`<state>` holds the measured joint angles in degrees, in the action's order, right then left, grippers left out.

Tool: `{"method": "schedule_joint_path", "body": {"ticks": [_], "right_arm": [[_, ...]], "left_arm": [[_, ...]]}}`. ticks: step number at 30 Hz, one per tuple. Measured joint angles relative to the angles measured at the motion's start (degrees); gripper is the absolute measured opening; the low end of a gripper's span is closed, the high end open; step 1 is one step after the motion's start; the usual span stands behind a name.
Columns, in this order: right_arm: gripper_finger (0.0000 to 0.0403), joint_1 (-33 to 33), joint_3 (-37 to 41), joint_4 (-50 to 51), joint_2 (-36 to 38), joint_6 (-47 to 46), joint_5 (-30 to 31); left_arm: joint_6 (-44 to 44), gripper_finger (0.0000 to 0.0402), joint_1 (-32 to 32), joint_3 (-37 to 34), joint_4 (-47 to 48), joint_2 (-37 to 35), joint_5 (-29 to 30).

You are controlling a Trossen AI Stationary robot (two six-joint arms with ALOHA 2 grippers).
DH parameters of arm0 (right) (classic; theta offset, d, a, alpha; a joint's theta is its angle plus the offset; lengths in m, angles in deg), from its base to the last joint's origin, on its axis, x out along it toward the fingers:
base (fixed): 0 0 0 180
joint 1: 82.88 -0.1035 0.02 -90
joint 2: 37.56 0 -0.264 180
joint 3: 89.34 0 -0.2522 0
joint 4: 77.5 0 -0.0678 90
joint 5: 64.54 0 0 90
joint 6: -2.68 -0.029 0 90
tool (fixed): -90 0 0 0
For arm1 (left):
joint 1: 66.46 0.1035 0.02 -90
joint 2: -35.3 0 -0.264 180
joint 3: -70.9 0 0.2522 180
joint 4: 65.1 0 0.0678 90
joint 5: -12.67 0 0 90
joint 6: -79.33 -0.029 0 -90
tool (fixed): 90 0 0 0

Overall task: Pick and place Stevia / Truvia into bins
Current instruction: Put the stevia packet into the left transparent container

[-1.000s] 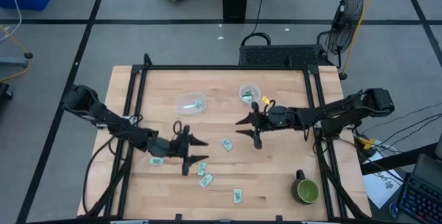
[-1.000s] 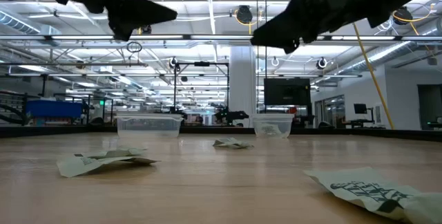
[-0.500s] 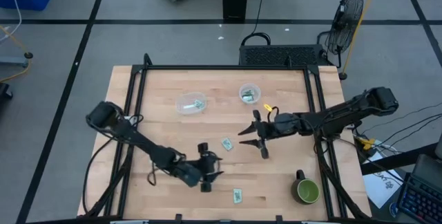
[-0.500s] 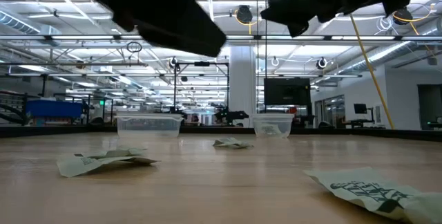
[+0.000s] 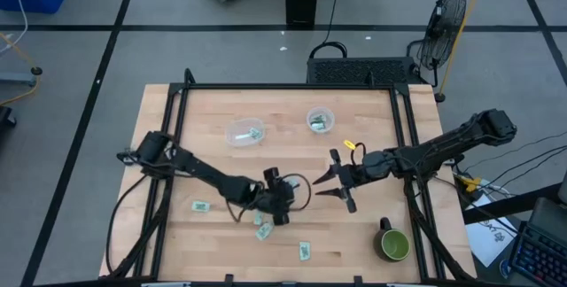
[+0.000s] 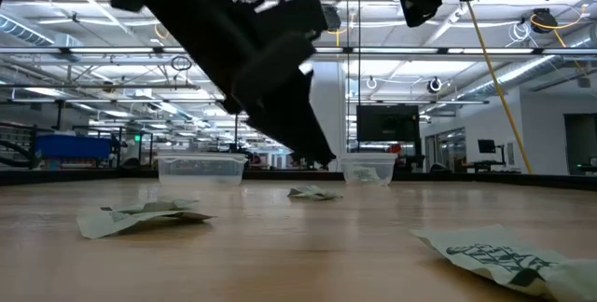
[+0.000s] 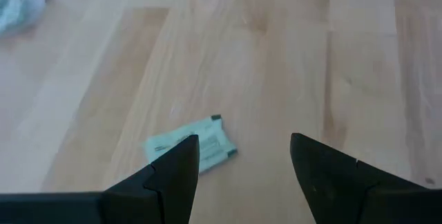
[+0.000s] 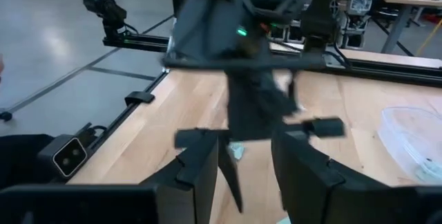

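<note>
Left tool (image 5: 282,200): released, fingers spread, above tabletop (image 5: 204,110) centre.
Sachet (image 7: 191,151): flat beneath it, long axis 8-to-2 o'clock.
Right tool (image 5: 337,183): released, at 3 o'clock.

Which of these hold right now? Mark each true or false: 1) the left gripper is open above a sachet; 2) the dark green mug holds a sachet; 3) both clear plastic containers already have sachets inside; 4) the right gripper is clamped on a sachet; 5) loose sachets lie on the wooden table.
1) True: the left gripper is open, with a pale green and white paper sachet on the wood just ahead of its fingers.
2) False: the dark green mug shows no sachet inside.
3) True: the shallow oval clear tub and the round clear cup each show green paper inside.
4) False: the right gripper is open and holds nothing.
5) True: several lie on the wooden table, for example one near the front edge.
</note>
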<state>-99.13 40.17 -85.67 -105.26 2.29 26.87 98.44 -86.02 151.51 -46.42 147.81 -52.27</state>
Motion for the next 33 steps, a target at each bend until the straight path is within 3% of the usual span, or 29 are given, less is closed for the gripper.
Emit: {"method": "schedule_joint_path", "body": {"ticks": [4, 16, 22, 33], "right_arm": [[0.0128, 0.00, 0.00, 0.45, 0.00, 0.02, 0.01], [0.0125, 0.02, 0.00, 0.60, 0.00, 0.02, 0.29], [0.0123, 0.04, 0.00, 0.66, -0.01, 0.02, 0.32], [0.0120, 0.04, 0.00, 1.21, -0.01, 0.02, 0.31]], "left_arm": [[-0.54, 0.0234, 1.92, 0.00, -0.50, 1.68, -2.91], [-0.07, 0.0234, 3.52, 0.02, -2.10, 4.55, -2.70], [0.94, 0.0228, 4.91, 0.11, -2.89, 5.20, -5.68], [0.47, 0.0099, 5.30, 0.09, -3.99, 5.72, -5.61]]}}
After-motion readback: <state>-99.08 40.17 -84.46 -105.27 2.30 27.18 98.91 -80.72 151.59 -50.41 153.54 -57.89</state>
